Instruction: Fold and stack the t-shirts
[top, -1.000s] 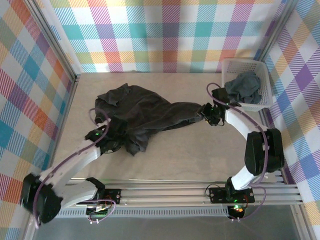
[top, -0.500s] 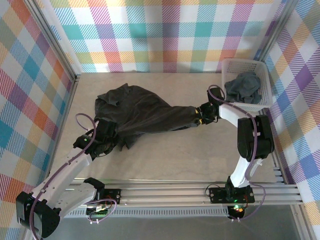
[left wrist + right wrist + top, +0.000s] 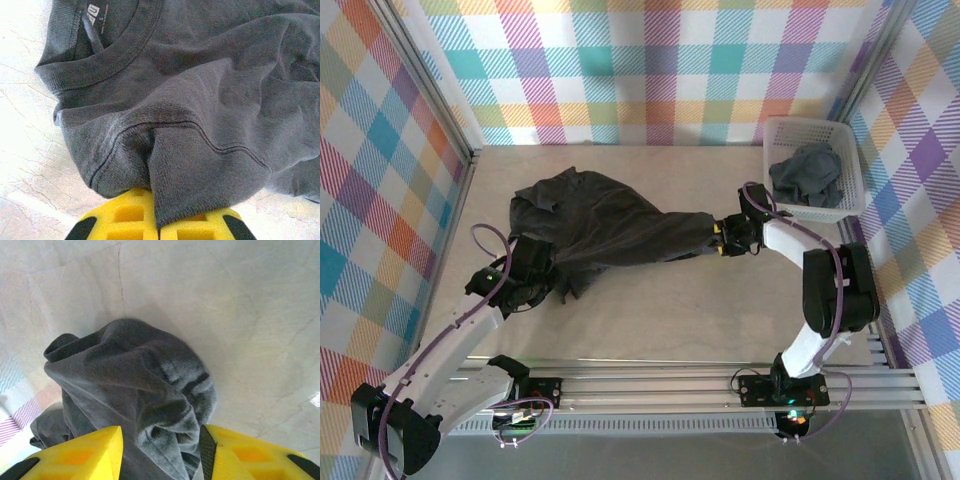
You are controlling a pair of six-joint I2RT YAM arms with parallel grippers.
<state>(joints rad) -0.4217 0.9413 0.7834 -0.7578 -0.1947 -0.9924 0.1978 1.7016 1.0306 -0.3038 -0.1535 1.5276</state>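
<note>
Top external view: we hold one dark t-shirt (image 3: 610, 225) in our left gripper, stretched low across the table (image 3: 700, 320), likely so that it opens out flat for folding. Our left gripper (image 3: 525, 282) is clamped tight on a fold of seam near the collar. Our right gripper (image 3: 725, 237), jaws partway apart, is still closing around a thick bunch of the opposite end. A second t-shirt (image 3: 807, 175) lies crumpled in the white basket (image 3: 850, 208).
</note>
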